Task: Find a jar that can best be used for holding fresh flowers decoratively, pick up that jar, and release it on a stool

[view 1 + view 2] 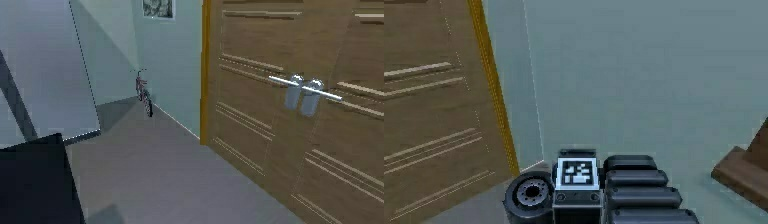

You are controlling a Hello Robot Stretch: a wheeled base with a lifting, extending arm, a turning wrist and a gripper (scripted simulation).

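Pale teal walls and a smooth grey floor made up a narrow passage. At the bottom of the arm side view lay the dark, ribbed square bar of the arm. A small white square with black marks stood at its end. Just left of that square sat the gripper, showing as a dark round body. Its fingers could not be made out, so it could not be told whether it held anything.

Left of the gripper stood a tall brown panelled wooden double door with a pair of silver lever handles. A yellow-orange door frame ran between the door and the gripper. Beyond the gripper rose bare teal wall. Well to the right of the gripper, a brown wooden block-shaped piece stood at the edge of the view.

In the forward view, well apart from the gripper, a small red-and-black bicycle leaned against the far wall. A framed picture hung on the wall above it. A low black flat-topped object filled that view's lower left corner.

Where the jar stood could not be told.
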